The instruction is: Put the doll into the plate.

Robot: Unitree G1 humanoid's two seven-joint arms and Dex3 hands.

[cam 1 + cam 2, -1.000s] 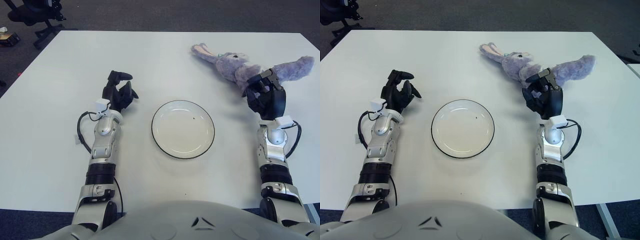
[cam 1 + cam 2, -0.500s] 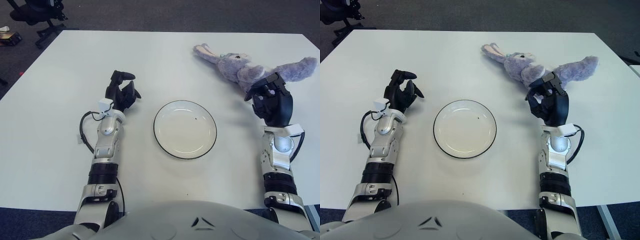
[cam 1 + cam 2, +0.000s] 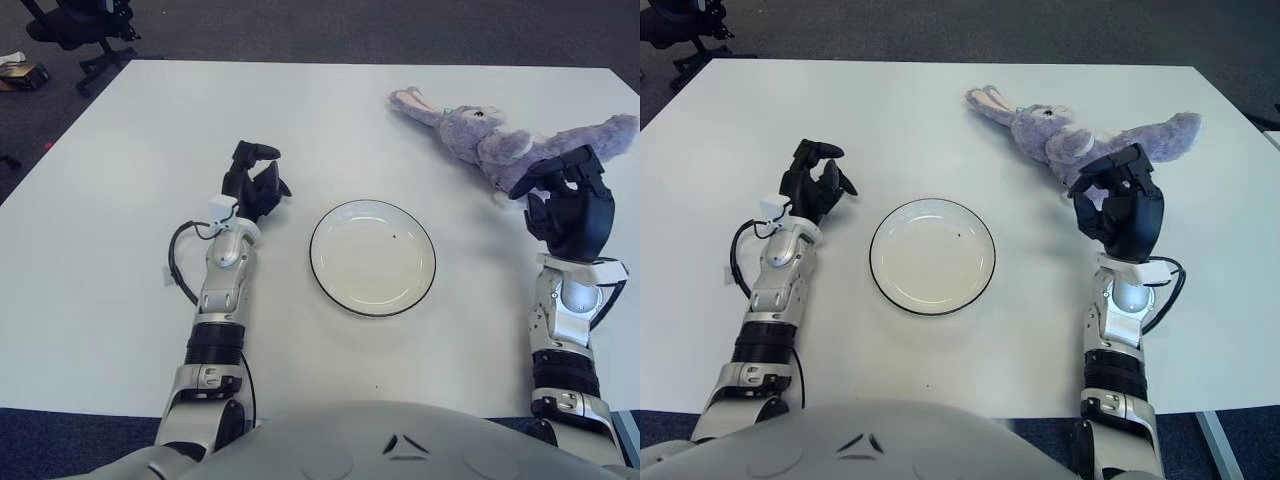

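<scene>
1. Nearest the camera, the robot's grey torso (image 3: 400, 440) fills the bottom edge, with both forearms reaching up from it over the white table (image 3: 330, 110).
2. The white plate (image 3: 372, 258), round with a thin dark rim, lies flat on the table between the 2 arms. It holds nothing except 1 tiny dark speck near its upper right.
3. The left hand (image 3: 254, 184) shows to the left of the plate, near it but apart from it. Its 3 black fingers are loosely curled and grasp nothing.
4. A black cable (image 3: 182, 262) loops out from the left forearm just below that hand.
5. The right hand (image 3: 568, 204) shows to the right of the plate, well apart from it. Its fingers are curled nearly closed, with the fingertips (image 3: 1118, 160) pointing toward the toy, and hold nothing.
6. Whether those fingertips touch the plush cannot be told; they appear just at its near edge.
7. The doll, a grey-purple plush rabbit (image 3: 490, 143), lies on the table beyond the right hand, in the far right part of the tabletop. It is outside the plate and well apart from it.
8. The rabbit's long ears point left toward the table's middle, and its body stretches right toward the table edge.
9. Farthest off, beyond the table's far left corner, a black office chair base (image 3: 85, 30) stands on dark carpet (image 3: 350, 30).
</scene>
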